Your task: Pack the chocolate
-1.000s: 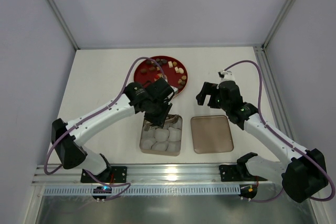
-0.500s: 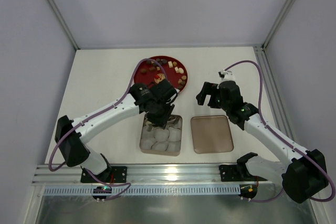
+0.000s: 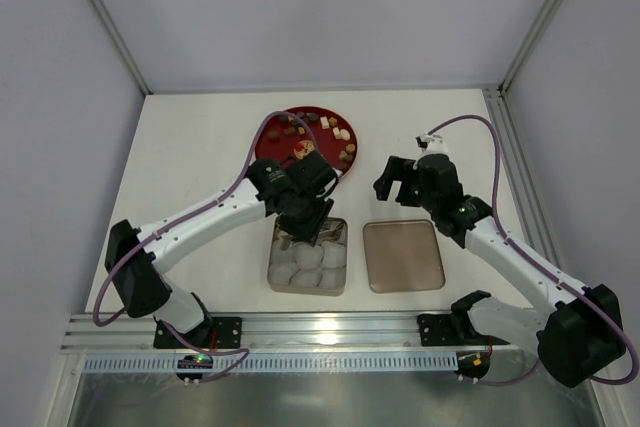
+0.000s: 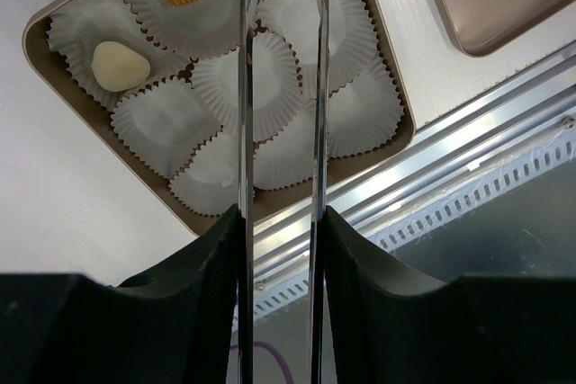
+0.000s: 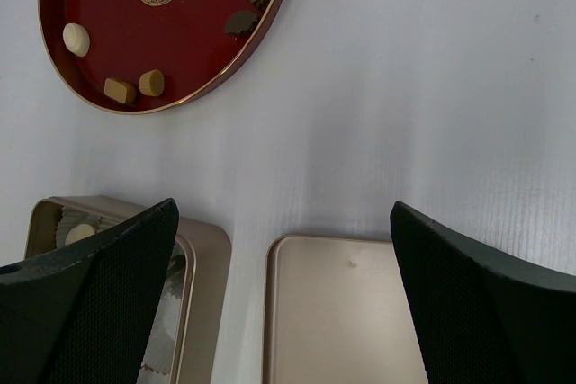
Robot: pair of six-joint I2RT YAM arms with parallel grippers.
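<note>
On the desk (image 3: 200,147) I've got the red plate (image 3: 272,139) and the gold tin (image 4: 36,35). My left fingers (image 4: 245,132) hover over its paper cups (image 4: 162,119), cracked open. My right fingers (image 5: 81,312) are spread wide, empty. The chocolate (image 5: 76,38) is mostly on the plate, a couple in the cups.

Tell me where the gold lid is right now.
In the top view, the gold lid lies flat right of centre, just right of the candy box and nearer the bases than the right gripper.
</note>
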